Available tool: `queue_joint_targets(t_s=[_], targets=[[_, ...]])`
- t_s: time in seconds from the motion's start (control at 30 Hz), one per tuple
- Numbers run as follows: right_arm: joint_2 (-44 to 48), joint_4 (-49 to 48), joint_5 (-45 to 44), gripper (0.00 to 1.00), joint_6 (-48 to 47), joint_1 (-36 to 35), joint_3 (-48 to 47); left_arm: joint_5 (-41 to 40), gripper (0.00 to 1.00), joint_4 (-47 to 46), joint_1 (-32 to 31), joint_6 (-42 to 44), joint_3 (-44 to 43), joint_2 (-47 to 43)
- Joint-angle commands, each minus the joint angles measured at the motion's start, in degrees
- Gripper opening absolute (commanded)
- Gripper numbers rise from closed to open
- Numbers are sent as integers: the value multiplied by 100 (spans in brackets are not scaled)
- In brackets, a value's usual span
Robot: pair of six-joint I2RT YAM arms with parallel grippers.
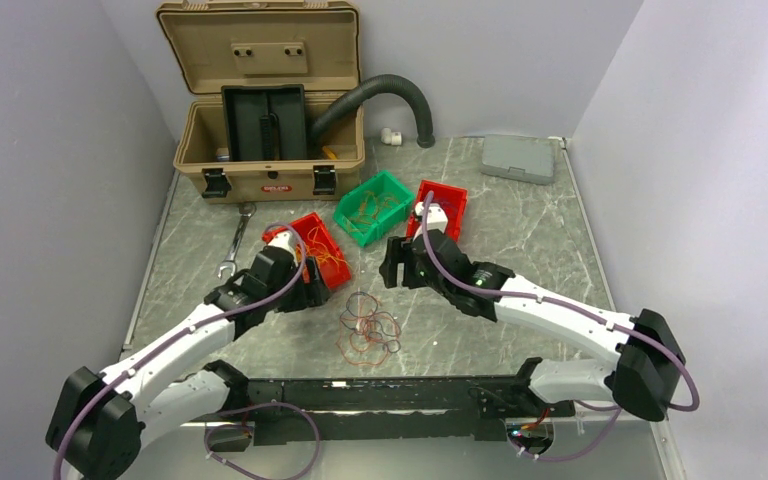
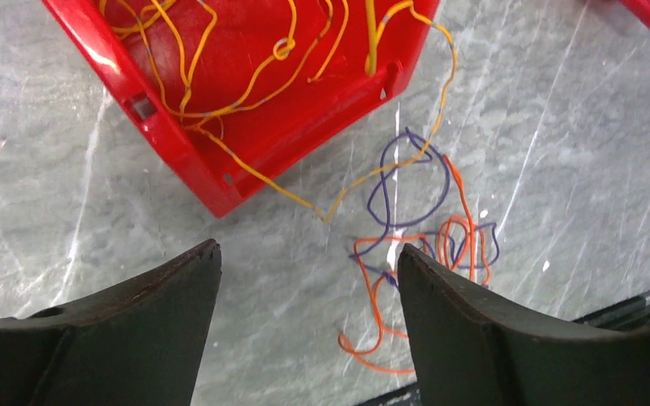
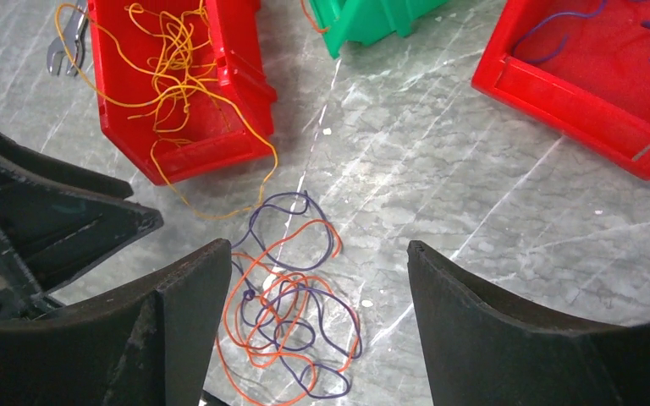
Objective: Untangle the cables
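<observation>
A loose tangle of orange and dark purple cables (image 1: pixel 368 327) lies on the table between the arms; it shows in the right wrist view (image 3: pixel 292 309) and the left wrist view (image 2: pixel 427 241). Yellow cables (image 2: pixel 220 63) fill the left red bin (image 1: pixel 322 249), and one yellow strand (image 2: pixel 351 182) trails over its rim to the tangle. Purple strands (image 3: pixel 550 42) lie in the right red bin (image 1: pixel 442 208). My left gripper (image 2: pixel 309 262) is open and empty beside the left bin. My right gripper (image 3: pixel 320 258) is open and empty above the tangle.
A green bin (image 1: pixel 374 207) with orange strands stands between the red bins. A tan toolbox (image 1: pixel 265 150) with its lid up and a black hose (image 1: pixel 390 95) stand at the back. A spanner (image 1: pixel 236 240) lies left; a grey case (image 1: pixel 518 157) back right.
</observation>
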State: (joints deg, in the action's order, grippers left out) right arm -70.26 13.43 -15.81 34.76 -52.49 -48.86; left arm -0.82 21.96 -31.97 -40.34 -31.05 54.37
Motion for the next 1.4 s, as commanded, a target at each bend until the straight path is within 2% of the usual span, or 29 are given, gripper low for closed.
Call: queue_joint_targets(t_s=[0.0,0.17,0.33,0.4,0.47,0.5,0.77,1.0,1.13,1.27,1.37], targets=[[368,-392,-192,78,129,52,185,-289,77,-1240,-40,-656,166,302],[562,-228,-261,77,98,101,224,-407,57,-1510,-62,-983,138,832],[748,-171,-319,76,126,148,308,-376,50,-1612,-101,-1236,50,1356],[791,-142,-330,76,143,156,331,-363,33,-1640,-113,-1274,38,1460],[827,-121,-335,75,159,159,350,-386,3,-1501,-116,-1176,-62,1481],[851,-105,-342,75,166,168,358,-466,0,-1338,-133,-1105,-153,1423],[897,-16,-359,75,172,195,378,-1437,0,374,-166,-171,-1290,963],[838,-48,-269,74,184,204,354,-2650,0,1423,-95,754,-2486,1505],[853,26,-264,74,189,208,318,-3097,0,1580,-31,948,-2705,1668],[843,108,-264,74,162,205,304,-2854,0,1317,83,1102,-2547,1301],[805,133,-245,75,162,205,282,-3108,0,1402,169,1199,-2529,1154]])
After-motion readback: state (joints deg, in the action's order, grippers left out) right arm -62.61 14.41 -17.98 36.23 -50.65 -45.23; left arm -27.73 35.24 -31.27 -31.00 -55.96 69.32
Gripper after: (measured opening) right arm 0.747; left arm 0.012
